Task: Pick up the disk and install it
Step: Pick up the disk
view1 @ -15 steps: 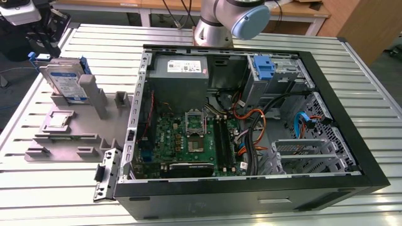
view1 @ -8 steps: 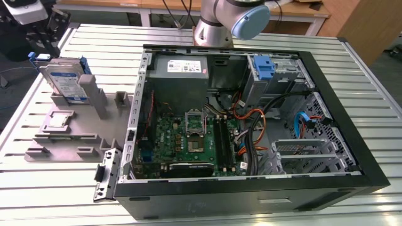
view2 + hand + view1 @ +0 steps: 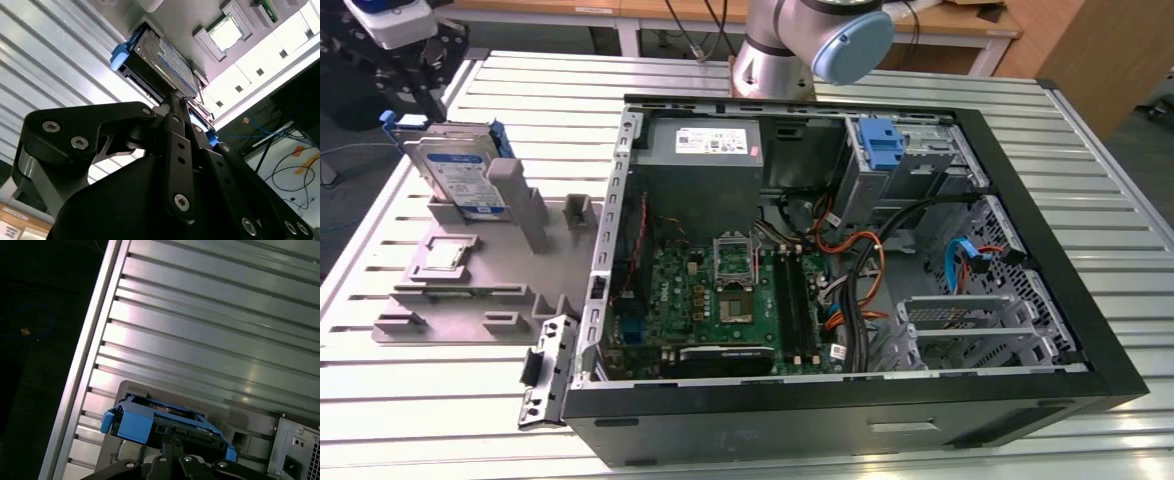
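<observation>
At the exterior view's left the disk (image 3: 460, 170) stands on edge in a grey fixture (image 3: 474, 290), which I judge offers its upper edge to my pincer (image 3: 173, 98). The pincer sits at that edge, and I cannot tell whether it grips. Rightward, the open computer case (image 3: 1067, 270) holds the motherboard (image 3: 720, 300), power supply (image 3: 704, 145) and cables (image 3: 854, 260).

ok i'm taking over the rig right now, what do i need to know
Tool: right at the edge of the disk; grip cannot be told.
Disk: in the exterior view it stands upright in the grey holder, on the exterior view's left of the open computer case.
Done: tool is at the disk.
Left: disk not yet lifted out, not yet installed in the case.
</observation>
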### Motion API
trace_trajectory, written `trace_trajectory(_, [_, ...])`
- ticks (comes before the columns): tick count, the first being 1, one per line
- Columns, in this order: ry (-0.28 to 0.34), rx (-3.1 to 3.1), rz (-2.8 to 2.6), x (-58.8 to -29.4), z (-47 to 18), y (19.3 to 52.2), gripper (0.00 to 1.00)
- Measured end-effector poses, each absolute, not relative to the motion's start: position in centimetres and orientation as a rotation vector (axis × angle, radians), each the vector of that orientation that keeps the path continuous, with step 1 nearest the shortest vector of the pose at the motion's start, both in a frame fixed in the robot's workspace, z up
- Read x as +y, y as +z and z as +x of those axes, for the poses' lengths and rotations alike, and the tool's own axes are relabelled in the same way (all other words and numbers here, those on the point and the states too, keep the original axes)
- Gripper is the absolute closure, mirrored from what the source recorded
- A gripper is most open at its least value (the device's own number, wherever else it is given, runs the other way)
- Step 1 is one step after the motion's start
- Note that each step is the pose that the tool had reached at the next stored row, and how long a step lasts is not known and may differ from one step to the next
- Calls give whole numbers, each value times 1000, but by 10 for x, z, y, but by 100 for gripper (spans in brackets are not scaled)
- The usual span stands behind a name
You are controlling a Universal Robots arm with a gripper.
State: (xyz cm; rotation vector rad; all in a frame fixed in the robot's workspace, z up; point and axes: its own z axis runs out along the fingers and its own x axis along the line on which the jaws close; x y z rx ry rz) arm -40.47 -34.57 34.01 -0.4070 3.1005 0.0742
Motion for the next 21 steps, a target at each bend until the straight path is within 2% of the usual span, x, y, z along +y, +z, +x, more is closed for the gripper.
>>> trace_trajectory(21, [77, 2975, -993, -346, -405, 338, 90])
